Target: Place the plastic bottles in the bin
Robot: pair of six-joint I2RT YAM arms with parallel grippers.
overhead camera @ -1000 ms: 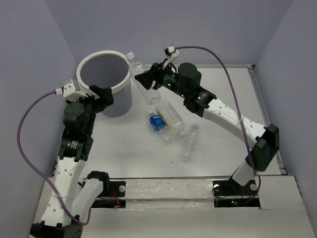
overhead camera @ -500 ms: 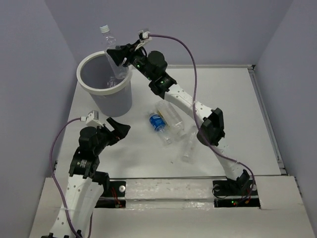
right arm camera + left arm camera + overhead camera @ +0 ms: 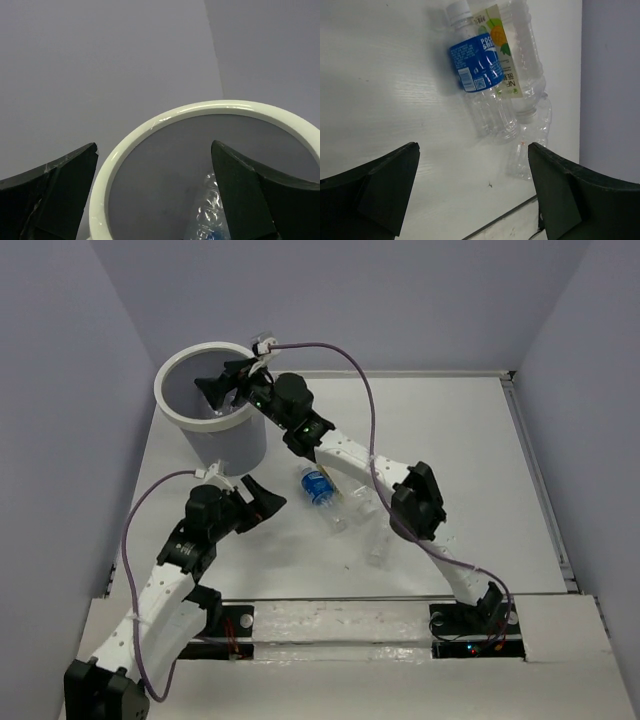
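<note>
Right tool (image 3: 208, 392) gapes above round, thick-rimmed white bin (image 3: 200, 107).

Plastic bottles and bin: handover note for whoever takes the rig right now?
Right gripper: open, empty, over the round white bin.
Left gripper: open, empty, above the white table near the loose bottles.
Done: a clear plastic bottle lies in the bin; how many are in there I cannot tell.
Left: three on the table: blue-labelled clear bottle, wider yellow-orange-labelled bottle lying against it, slim unlabelled bottle beside them.
</note>
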